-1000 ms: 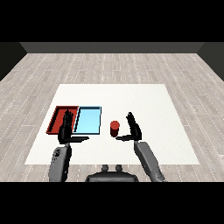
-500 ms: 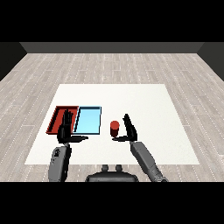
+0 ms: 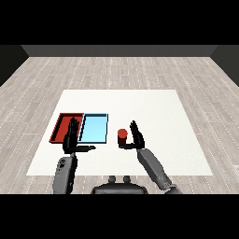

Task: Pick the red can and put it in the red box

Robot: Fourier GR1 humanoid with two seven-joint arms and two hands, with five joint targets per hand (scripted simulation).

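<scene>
Two grey forearms rise from the lower edge of the view, each ending in a black hand. The left forearm stands nearly upright near the lower left. The left hand (image 3: 71, 138) is held up with its fingers straight and close together, pointing away from the robot, and its thumb sticks out sideways toward the middle. The right forearm slants from the lower right up and inward. The right hand (image 3: 137, 136) is also raised, fingers straight and pointing forward, thumb reaching out to its left. Neither hand holds anything.

Red tray (image 3: 59, 127) partly behind left hand (image 3: 71, 138)
</scene>
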